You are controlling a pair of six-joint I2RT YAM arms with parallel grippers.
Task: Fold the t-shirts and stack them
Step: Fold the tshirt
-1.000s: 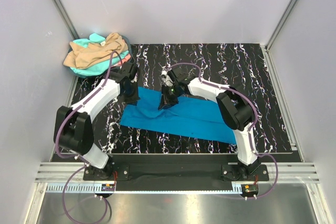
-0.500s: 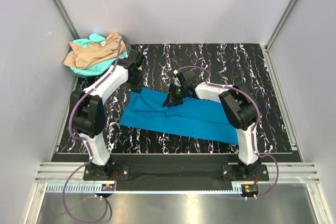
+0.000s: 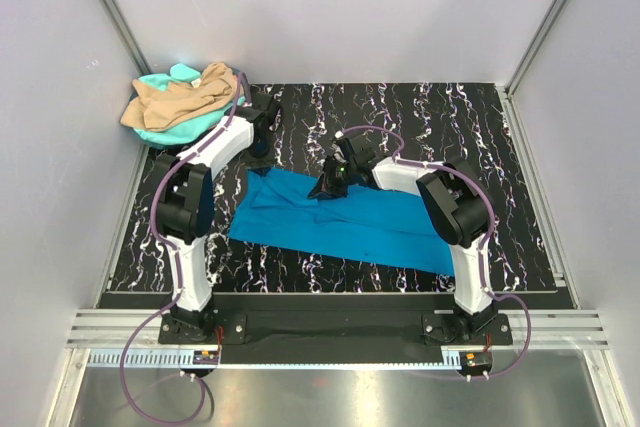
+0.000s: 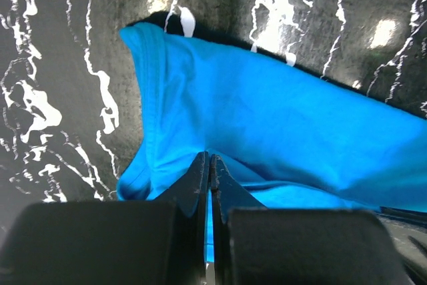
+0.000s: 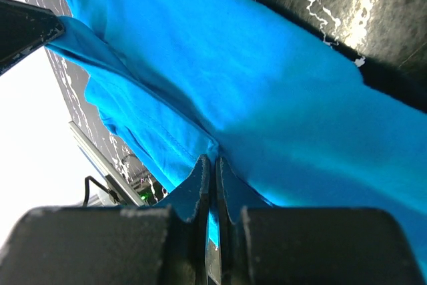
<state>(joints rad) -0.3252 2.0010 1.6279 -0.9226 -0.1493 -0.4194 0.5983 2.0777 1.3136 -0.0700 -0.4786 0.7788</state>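
Observation:
The bright blue t-shirt (image 3: 350,222) lies spread across the middle of the black marbled mat. My left gripper (image 3: 258,152) is shut on its far left edge, which shows as a raised fold in the left wrist view (image 4: 209,158). My right gripper (image 3: 327,185) is shut on a fold inside the shirt, also seen in the right wrist view (image 5: 215,159). Both pinched folds are lifted a little off the mat. The tan-beige t-shirt (image 3: 185,97) lies crumpled on the mint-turquoise one (image 3: 165,132) at the far left corner. A sliver of coral-pink (image 3: 238,107) shows beside them.
The black marbled mat (image 3: 400,117) covers the table between grey walls. Aluminium rails (image 3: 330,327) run along the near edge by the arm bases. The shirt pile overhangs the mat's far left corner.
My left arm has swung back and right with its elbow raised, carrying the blue shirt's far left edge. My right gripper has shifted slightly back and right, still holding the cloth.

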